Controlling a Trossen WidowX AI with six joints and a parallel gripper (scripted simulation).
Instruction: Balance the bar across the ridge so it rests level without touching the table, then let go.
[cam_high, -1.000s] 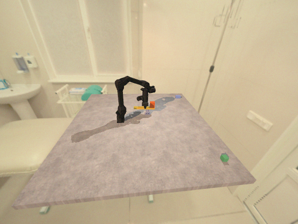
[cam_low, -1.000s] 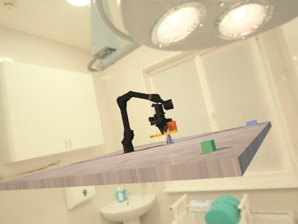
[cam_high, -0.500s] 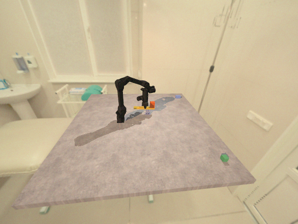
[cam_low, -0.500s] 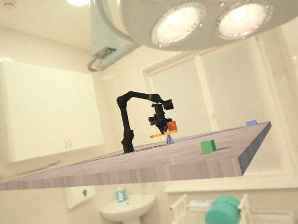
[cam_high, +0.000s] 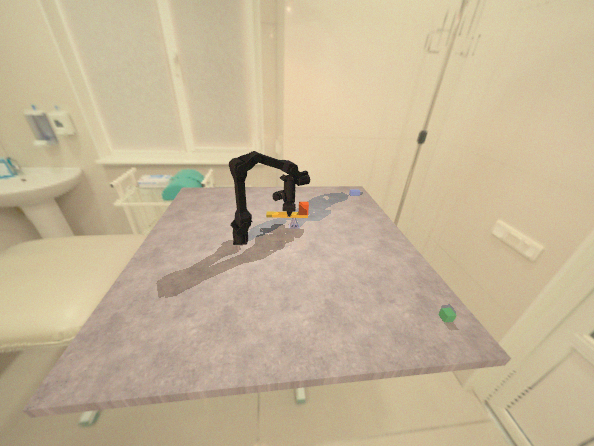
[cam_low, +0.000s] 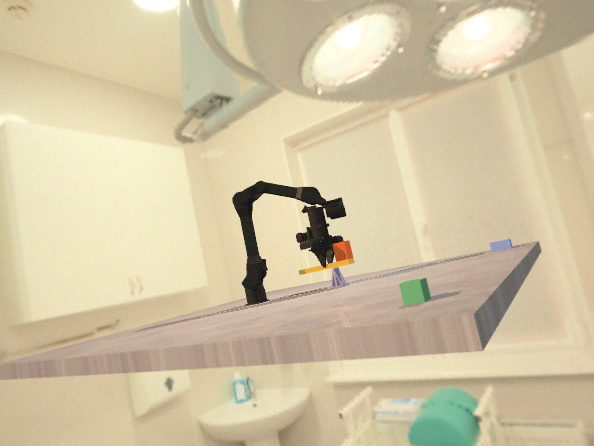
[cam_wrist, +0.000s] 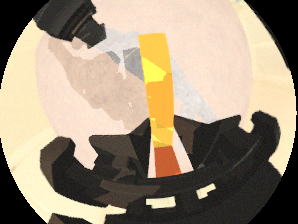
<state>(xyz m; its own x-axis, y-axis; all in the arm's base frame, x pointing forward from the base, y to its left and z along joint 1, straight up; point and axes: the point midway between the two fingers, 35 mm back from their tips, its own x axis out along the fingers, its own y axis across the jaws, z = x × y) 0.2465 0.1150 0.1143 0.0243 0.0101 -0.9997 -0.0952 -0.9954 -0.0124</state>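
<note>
The yellow bar (cam_high: 274, 214) (cam_low: 311, 270) (cam_wrist: 160, 95) is held off the table, looking roughly level in the top view. An orange-red block (cam_high: 304, 207) (cam_low: 343, 251) (cam_wrist: 166, 160) sits on top of one end. My gripper (cam_high: 289, 214) (cam_low: 325, 265) (cam_wrist: 161, 119) points down and is shut on the bar, between the block and the long bare end. The lavender ridge (cam_high: 294, 224) (cam_low: 336, 280) stands on the table directly under the bar, nearer the block's end than the bare end. Its top is at or very near the bar's underside; whether they touch I cannot tell.
A green block (cam_high: 447, 314) (cam_low: 415, 292) stands near the right edge of the table (cam_high: 300, 310). A small blue block (cam_high: 354, 192) (cam_low: 501, 245) lies by the far right corner. The arm's base (cam_high: 240, 234) (cam_low: 255, 287) stands left of the ridge in the top and exterior views.
</note>
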